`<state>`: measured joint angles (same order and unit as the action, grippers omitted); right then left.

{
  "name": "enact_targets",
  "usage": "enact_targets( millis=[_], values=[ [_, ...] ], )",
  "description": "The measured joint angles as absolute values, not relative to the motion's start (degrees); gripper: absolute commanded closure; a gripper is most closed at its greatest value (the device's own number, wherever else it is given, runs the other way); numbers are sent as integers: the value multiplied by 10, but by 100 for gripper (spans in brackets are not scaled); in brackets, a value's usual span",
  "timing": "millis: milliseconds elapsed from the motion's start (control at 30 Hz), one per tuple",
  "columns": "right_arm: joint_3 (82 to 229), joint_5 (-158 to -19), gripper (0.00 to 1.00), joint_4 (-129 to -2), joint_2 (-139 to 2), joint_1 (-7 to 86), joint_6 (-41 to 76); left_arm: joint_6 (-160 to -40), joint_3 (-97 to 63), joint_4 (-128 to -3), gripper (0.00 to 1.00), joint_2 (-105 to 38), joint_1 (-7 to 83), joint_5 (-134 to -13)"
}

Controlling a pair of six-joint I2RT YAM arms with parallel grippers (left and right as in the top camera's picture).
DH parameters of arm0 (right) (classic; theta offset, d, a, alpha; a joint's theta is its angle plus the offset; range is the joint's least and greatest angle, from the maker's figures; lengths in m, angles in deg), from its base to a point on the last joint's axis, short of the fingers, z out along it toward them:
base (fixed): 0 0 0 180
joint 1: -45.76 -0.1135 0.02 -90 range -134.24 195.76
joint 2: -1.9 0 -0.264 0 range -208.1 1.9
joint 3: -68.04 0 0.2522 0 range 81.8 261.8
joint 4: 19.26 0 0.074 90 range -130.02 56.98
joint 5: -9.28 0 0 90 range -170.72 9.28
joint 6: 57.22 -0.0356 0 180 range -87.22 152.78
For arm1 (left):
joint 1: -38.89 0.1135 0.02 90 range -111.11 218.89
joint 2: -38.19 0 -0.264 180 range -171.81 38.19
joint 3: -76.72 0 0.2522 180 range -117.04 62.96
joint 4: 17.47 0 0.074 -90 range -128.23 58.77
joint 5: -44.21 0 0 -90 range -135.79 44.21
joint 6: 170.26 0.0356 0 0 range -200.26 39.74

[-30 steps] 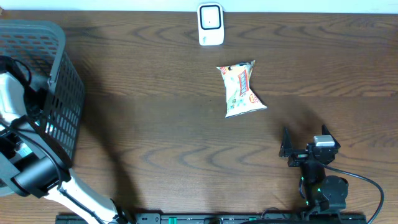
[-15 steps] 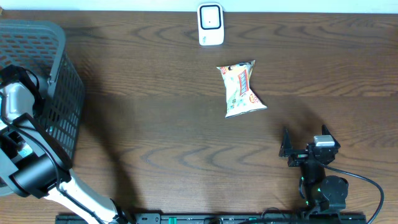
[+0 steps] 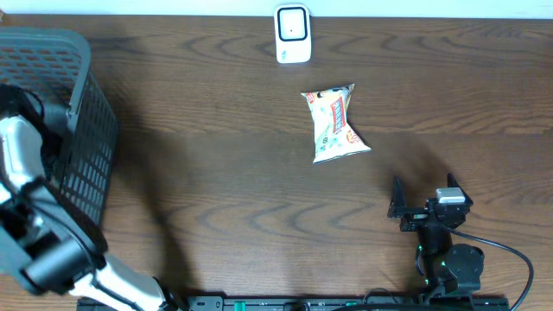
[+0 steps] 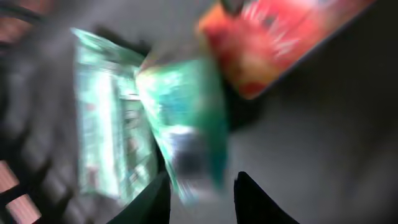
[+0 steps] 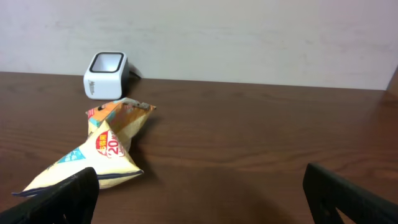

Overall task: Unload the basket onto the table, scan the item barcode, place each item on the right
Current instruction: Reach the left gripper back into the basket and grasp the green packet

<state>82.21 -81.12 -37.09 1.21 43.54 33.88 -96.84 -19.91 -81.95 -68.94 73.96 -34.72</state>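
Note:
A green packet (image 4: 180, 118) lies blurred in the left wrist view, its lower end below the narrowed fingers of my left gripper (image 4: 202, 182) inside the grey basket (image 3: 86, 130). A red packet (image 4: 280, 43) lies beyond it. In the overhead view the left arm (image 3: 17, 155) reaches into the basket and hides the gripper. A white scanner (image 3: 293, 34) stands at the table's far edge. A cream snack bag (image 3: 335, 125) lies on the table in front of it. My right gripper (image 3: 423, 183) rests near the front edge, wide open and empty, facing the bag (image 5: 102, 152) and the scanner (image 5: 106, 74).
The basket's mesh wall (image 4: 18, 186) stands close on the right of the left gripper in the overhead view. Bare dark wood (image 3: 225, 173) lies between the basket and the snack bag. A pale wall (image 5: 249, 37) rises behind the scanner.
The left arm has shifted inside the basket, its white link sliding toward the table's near edge. The right arm, the snack bag and the scanner have not moved.

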Motion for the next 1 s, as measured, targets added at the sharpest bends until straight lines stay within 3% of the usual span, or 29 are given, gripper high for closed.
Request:
enact_targets(
  millis=[233,467,767,833,1000],
  values=[
    [822,-811,1,-371,12,435,339,-983,-200,-776,70,-518,740,-388],
    [822,-811,1,-371,12,435,339,-985,-202,-758,38,-408,740,-399],
    [822,-811,1,-371,12,435,339,-996,-184,-778,27,-486,742,-360],
    [822,-811,1,-371,12,435,339,-1002,-180,-786,18,-519,745,-351],
    [822,-811,1,-371,12,435,339,-1015,-172,-787,14,-615,753,-347]
  ],
)
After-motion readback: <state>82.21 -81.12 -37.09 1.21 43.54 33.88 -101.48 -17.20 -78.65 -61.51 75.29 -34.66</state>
